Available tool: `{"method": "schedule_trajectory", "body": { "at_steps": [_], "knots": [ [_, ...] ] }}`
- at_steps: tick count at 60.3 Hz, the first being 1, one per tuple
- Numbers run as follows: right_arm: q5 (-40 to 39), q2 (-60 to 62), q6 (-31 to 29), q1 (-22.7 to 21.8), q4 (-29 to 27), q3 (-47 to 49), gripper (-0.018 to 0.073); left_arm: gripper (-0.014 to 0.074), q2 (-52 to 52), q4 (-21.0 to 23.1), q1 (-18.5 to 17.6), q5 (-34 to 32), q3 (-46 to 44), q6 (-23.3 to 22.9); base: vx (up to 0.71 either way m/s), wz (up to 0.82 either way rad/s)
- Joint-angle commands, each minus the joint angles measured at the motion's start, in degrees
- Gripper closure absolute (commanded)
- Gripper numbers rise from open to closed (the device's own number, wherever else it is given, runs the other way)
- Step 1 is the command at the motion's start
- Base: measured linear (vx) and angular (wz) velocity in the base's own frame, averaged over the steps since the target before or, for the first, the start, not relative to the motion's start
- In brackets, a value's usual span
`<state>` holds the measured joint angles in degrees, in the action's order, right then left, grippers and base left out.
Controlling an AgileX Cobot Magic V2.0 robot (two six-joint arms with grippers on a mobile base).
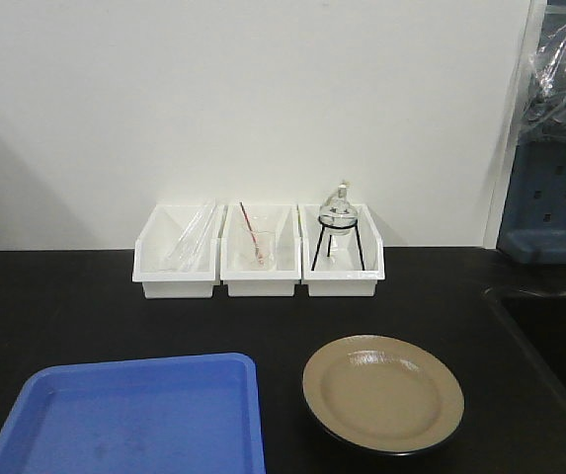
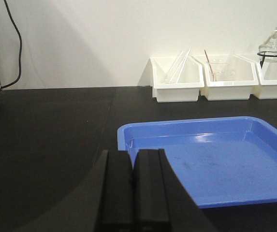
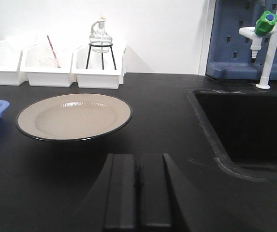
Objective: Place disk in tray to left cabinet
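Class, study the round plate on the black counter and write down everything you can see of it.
The plate is round and shallow, glossy tan inside with a thin black rim and dark underside; it looks like glazed ceramic. It is empty and lies flat, right way up, on the black counter. It sits right of the blue tray, apart from it, and nearer the camera than the white bins. Only the counter touches it.

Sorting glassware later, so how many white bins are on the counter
3, in a row against the wall: left bin holds glass tubes, middle bin a beaker, right bin a flask. None looks hidden.
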<state>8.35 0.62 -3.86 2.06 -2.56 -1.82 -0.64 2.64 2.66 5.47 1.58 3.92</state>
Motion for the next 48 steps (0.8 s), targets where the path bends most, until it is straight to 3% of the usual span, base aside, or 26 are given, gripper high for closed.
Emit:
{"method": "schedule_trajectory", "body": {
  "at_steps": [1, 48],
  "knots": [
    [-4.7, 0.5, -0.4, -0.4, 0.2, -0.6, 0.0561, 0.0604, 0.1, 0.3, 0.0, -4.5, 1.8, 0.0, 0.00, 0.00],
    [-4.7, 0.5, -0.4, -0.4, 0.2, -0.6, 0.0561, 0.0604, 0.1, 0.3, 0.0, -5.0, 1.8, 0.2, 0.00, 0.00]
  ]
}}
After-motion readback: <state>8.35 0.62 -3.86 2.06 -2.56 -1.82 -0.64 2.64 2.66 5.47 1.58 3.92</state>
